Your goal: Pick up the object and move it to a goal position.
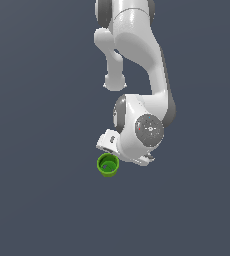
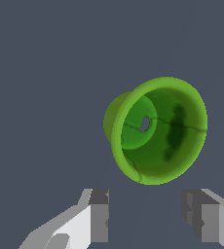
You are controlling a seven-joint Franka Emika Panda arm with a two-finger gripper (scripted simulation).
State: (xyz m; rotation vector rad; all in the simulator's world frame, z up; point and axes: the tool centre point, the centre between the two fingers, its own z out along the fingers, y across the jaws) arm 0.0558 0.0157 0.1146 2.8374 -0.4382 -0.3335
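Presently, one item on record: the green cup (image 1: pixel 107 165), small and round, lying on the flat grey surface (image 1: pixel 37 200). In the exterior view it is sitting just below the white arm's wrist block, toward that view's left side, close under the gripper (image 2: pixel 145 219) but not visibly touched by it.

Orientation: in the wrist view the cup (image 2: pixel 155 130) is showing its open mouth and darker inside toward the camera, tilted, so its axis is running roughly along the camera's line of sight and somewhat aslant rather than straight across the fingers. A small hole is showing in its base.

End effector: the two fingers (image 2: pixel 98 216) are standing spread apart with empty space between them, holding nothing. The cup is lying beyond the fingertips, slightly off the midline toward one finger.

Judgement: pick-up not yet made; the gripper is needing to advance and centre so the rim falls between the fingers. No goal marker is showing in either view.
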